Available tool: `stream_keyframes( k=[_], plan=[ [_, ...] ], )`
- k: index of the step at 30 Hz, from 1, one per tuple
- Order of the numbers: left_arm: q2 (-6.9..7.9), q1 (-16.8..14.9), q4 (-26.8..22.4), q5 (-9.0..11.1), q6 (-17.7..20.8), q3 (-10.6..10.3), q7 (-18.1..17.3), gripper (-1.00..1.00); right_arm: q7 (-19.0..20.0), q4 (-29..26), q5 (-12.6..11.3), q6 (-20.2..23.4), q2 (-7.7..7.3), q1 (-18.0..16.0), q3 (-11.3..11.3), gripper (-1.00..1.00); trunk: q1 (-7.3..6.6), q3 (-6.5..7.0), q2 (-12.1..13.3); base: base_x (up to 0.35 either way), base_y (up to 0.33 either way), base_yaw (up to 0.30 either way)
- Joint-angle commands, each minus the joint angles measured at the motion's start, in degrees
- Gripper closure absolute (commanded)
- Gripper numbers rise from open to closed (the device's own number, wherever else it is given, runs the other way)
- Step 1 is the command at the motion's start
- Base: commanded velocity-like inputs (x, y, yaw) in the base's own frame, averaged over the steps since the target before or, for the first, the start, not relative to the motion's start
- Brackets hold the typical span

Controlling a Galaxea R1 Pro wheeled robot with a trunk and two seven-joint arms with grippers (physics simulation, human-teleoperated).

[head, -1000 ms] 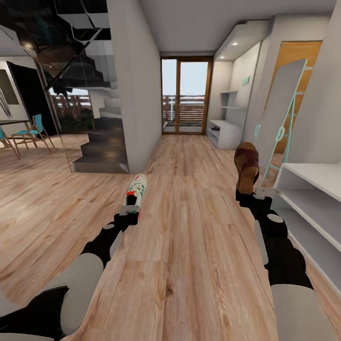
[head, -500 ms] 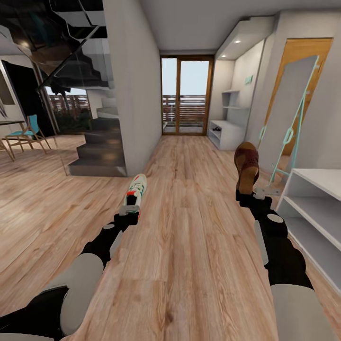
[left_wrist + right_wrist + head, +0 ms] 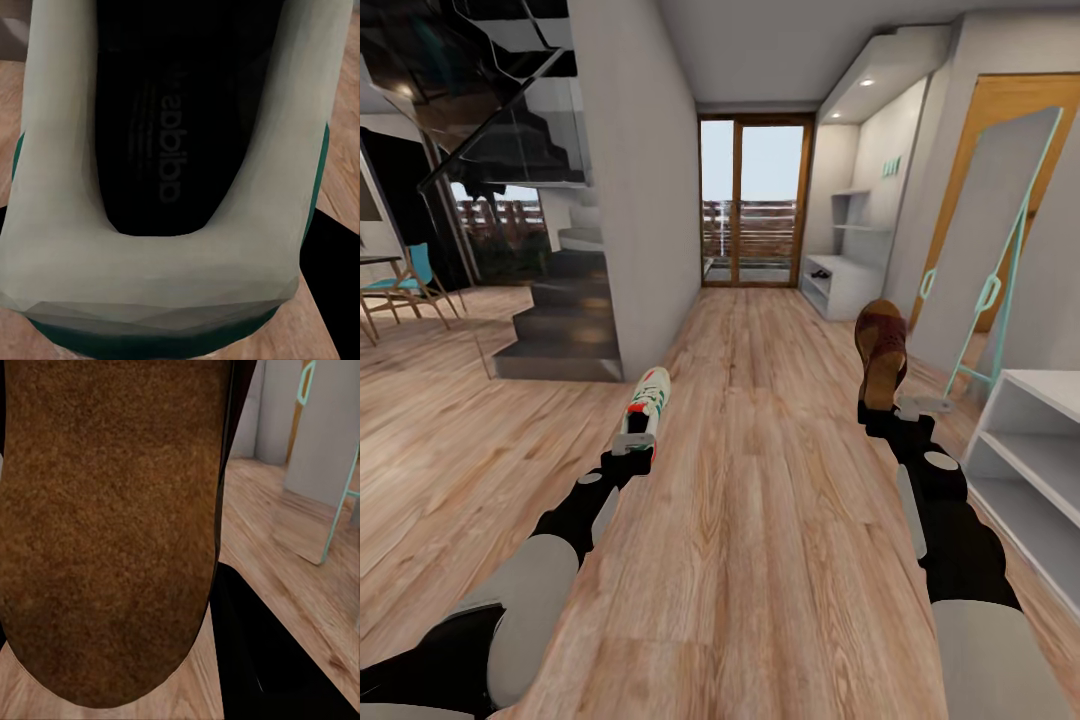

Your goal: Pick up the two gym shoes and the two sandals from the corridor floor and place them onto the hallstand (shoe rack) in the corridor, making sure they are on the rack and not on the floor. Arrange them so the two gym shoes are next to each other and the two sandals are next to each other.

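Corridor floor [image 3: 760,520] of light brown wood-grain planks runs ahead to a wood-framed glass door [image 3: 752,203] at the far end. The left gripper [image 3: 632,445] is pinched on the heel of a white lace-up gym shoe with green side stripes and red-orange accents [image 3: 647,401], held off the planks. Its long axis runs away from the robot, toe toward the glass door, opening facing up. In the left wrist view the pale heel collar and dark insole of that gym shoe [image 3: 169,187] sit right before the lens, with a green band at the heel's base.

The right gripper [image 3: 890,412] is clamped on the heel end of a dark brown leather sandal with a perforated band and tan footbed [image 3: 881,352]. That sandal stands nearly upright, its long axis close to vertical, toe end high and tipped slightly away. In the right wrist view its brown sole [image 3: 112,525] lies close to the camera.

A large pale grey-white hallstand with a low bench and stepped wall shelves [image 3: 842,270] stands far down the corridor on the robot's right, with a small dark object, too small to identify, on its bench. A tall mirror on a teal frame [image 3: 985,250] leans nearer, and a plain low white two-shelf bench [image 3: 1032,460] is just beside the right arm. A dark staircase [image 3: 555,320] rises on the left.
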Motion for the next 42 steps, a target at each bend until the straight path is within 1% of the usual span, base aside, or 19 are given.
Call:
stream_keyframes(
  k=[1, 42],
  plan=[
    [-0.07, 0.0, -0.1, -0.6, 0.2, 0.5, -0.5, 1.00, 0.0, -0.1, 0.3, 0.4, -0.01, 0.0, 0.0, 1.00, 0.02, -0.06, 0.0, 0.345, 0.000, 0.000],
    [-0.04, 0.0, -0.1, -0.5, 0.2, 0.5, -0.4, 1.00, 0.0, -0.2, 0.3, 0.4, -0.01, 0.0, 0.0, 1.00, 0.02, -0.06, 0.0, 0.345, 0.000, 0.000]
  ],
)
